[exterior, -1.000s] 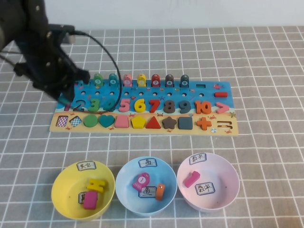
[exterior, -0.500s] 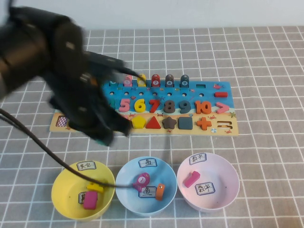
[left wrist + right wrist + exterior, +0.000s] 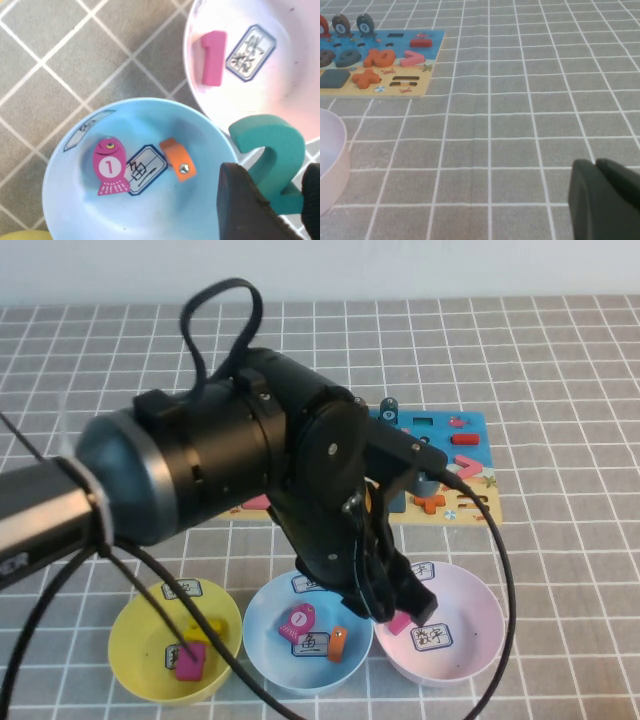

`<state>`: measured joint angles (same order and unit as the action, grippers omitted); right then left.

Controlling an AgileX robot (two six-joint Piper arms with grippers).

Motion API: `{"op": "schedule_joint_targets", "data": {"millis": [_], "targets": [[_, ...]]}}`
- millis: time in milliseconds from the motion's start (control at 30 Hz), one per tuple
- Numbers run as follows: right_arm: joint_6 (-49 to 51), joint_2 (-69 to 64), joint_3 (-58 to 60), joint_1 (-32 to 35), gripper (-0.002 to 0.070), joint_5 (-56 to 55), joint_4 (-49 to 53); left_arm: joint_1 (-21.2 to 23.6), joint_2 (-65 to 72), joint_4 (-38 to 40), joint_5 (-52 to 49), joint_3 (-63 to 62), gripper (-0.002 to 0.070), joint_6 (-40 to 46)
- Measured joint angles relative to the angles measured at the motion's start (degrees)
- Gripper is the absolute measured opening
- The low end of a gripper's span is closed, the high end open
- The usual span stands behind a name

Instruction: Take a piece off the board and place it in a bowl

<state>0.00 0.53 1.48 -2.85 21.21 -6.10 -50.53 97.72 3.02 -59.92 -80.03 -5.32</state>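
Note:
My left gripper point(image 3: 404, 602) is shut on the teal numeral "2" point(image 3: 272, 150), holding it above the gap where the pale pink bowl point(image 3: 480, 640) meets the light blue bowl. In the left wrist view the gripper point(image 3: 280, 195) has dark fingers point(image 3: 245, 205) on either side of the 2's base, with the pink bowl point(image 3: 290, 85) just beyond. In the high view the arm hides the 2 and most of the board point(image 3: 470, 430). The board's right end also shows in the right wrist view point(image 3: 422, 75). My right gripper point(image 3: 607, 200) is shut and empty, low over the bare mat, out of the high view.
A pink "1" point(image 3: 214, 57) lies in the pink bowl. The light blue bowl point(image 3: 268, 648) holds a pink fish and an orange piece. The yellow bowl point(image 3: 135, 640) at the left holds a yellow and a pink piece. The grey gridded mat covers the table.
My left arm has swung from the board's left end, across the board and forward to the bowls, carrying the teal 2. It now covers most of the board.

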Motion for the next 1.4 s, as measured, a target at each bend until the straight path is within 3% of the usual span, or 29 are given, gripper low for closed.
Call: {"op": "schedule_joint_targets", "data": {"millis": [300, 700, 1400], "targets": [[0.0, 0.26, 0.0, 0.0, -0.0018, 0.0, 0.0, 0.0, 2.76, 0.9, 0.46, -0.83, 0.0209, 8.0], [0.0, 0.26, 0.0, 0.0, -0.0018, 0.0, 0.0, 0.0, 7.84, 1.5, -1.96, -5.56, 0.0209, 11.69], [0.0, 0.26, 0.0, 0.0, -0.0018, 0.0, 0.0, 0.0, 11.28, 5.0, 6.28, -5.99, 0.0209, 16.49]]}}
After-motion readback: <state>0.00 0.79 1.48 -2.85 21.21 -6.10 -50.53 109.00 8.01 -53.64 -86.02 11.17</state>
